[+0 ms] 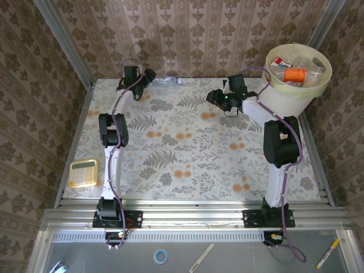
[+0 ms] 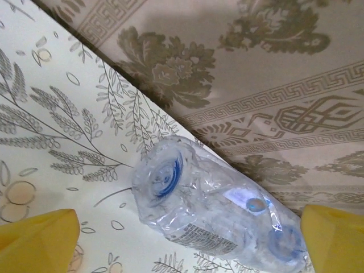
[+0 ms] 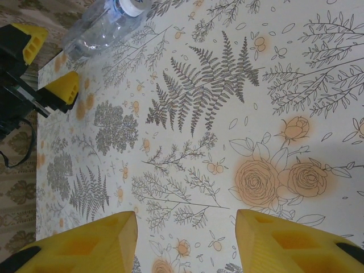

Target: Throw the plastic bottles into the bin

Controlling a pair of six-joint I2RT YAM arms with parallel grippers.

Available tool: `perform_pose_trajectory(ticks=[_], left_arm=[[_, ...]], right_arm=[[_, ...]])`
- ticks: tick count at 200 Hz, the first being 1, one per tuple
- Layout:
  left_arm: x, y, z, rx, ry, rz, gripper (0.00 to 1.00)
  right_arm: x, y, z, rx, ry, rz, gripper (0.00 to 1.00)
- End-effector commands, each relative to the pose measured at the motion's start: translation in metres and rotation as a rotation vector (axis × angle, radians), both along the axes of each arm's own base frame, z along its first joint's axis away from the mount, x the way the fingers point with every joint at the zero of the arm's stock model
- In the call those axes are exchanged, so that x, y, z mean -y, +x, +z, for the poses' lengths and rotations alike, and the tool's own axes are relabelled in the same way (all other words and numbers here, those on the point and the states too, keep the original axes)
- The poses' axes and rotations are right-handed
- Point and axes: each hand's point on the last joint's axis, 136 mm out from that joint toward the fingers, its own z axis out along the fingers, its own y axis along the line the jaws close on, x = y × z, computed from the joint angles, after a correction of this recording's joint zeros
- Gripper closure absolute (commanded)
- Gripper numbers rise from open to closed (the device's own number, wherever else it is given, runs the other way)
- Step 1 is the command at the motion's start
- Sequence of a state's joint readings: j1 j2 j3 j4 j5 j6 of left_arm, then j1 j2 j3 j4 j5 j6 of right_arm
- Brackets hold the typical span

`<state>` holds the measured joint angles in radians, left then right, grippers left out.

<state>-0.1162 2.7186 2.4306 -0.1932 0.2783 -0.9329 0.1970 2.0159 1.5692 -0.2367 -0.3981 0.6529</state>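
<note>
Bin (image 1: 284,101): we logged it just right of the right gripper (image 1: 220,100), whose jaws stood partly apart and empty; bottles (image 1: 294,74) lay inside.
Left gripper (image 2: 187,242): spread wide, holding nothing.
Crushed clear bottle (image 2: 210,210): lay just ahead of its fingers. We judged it light, springy and slippery, best gripped mid-body.

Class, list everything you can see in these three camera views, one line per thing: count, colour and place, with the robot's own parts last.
Crushed clear plastic bottle: one, clear, far edge of the table by the wall.
Round cream-white bin: one, cream with yellow-green liner, far right corner.
Bottles inside bin: several, one orange, others clear, piled inside.
Yellow calculator: one, yellow, near left corner.
Blue tape roll: one, blue, grey shelf at the near side.
Left gripper: one, yellow fingers, open, facing the crushed bottle.
Right gripper: one, yellow fingers, open over the table.
</note>
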Motion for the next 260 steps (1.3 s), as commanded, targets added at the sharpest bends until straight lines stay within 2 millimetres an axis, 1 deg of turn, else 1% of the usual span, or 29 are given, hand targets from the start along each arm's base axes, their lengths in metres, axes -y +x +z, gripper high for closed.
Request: perform_pose_trajectory(ticks=[1,32,47,77,99,112,130,137,150,169,185,200,218,234,244,260], left_arm=[[0.01,0.003,0.012,0.003,-0.139,0.028,0.0],[0.031,0.009,0.006,-0.017,-0.237,0.021,0.0],[0.036,0.012,0.001,-0.013,-0.269,0.038,0.0],[0.055,0.018,-0.017,-0.029,-0.344,0.04,0.0],[0.06,0.021,-0.031,-0.029,-0.377,0.075,0.0],[0.061,0.027,-0.033,0.002,-0.408,0.105,0.0],[0.062,0.038,-0.026,0.073,-0.445,0.143,0.0],[0.061,0.041,-0.024,0.097,-0.446,0.159,0.02],[0.058,0.047,-0.012,0.183,-0.456,0.185,0.03],[0.051,0.052,0.003,0.262,-0.461,0.204,0.08],[0.046,0.053,0.007,0.273,-0.461,0.2,0.15],[0.046,0.053,0.007,0.279,-0.466,0.184,0.21],[0.047,0.053,0.013,0.325,-0.485,0.174,0.27],[0.045,0.053,0.018,0.367,-0.514,0.17,0.35],[0.047,0.052,0.022,0.378,-0.528,0.158,0.4],[0.052,0.047,0.024,0.378,-0.527,0.131,0.45]], right_arm=[[-0.003,-0.006,0.003,0.003,-0.008,0.033,0.49],[-0.001,-0.008,0.001,0.0,-0.025,0.041,0.49],[-0.001,-0.009,-0.001,-0.003,-0.027,0.041,0.49],[0.0,-0.008,-0.005,-0.011,-0.032,0.046,0.49],[0.001,-0.008,-0.004,-0.011,-0.032,0.05,0.49],[0.001,-0.008,-0.005,-0.014,-0.032,0.053,0.49],[0.001,-0.01,-0.006,-0.018,-0.038,0.062,0.49],[0.001,-0.011,-0.007,-0.022,-0.037,0.065,0.49],[0.001,-0.013,-0.007,-0.021,-0.038,0.077,0.49],[0.002,-0.016,-0.011,-0.034,-0.045,0.082,0.49],[0.005,-0.018,-0.013,-0.042,-0.052,0.081,0.49],[0.005,-0.019,-0.014,-0.045,-0.052,0.082,0.49],[0.004,-0.018,-0.014,-0.044,-0.047,0.083,0.49],[0.005,-0.018,-0.013,-0.046,-0.046,0.08,0.49],[0.005,-0.019,-0.013,-0.045,-0.047,0.081,0.49],[0.006,-0.022,-0.015,-0.049,-0.054,0.078,0.49]])
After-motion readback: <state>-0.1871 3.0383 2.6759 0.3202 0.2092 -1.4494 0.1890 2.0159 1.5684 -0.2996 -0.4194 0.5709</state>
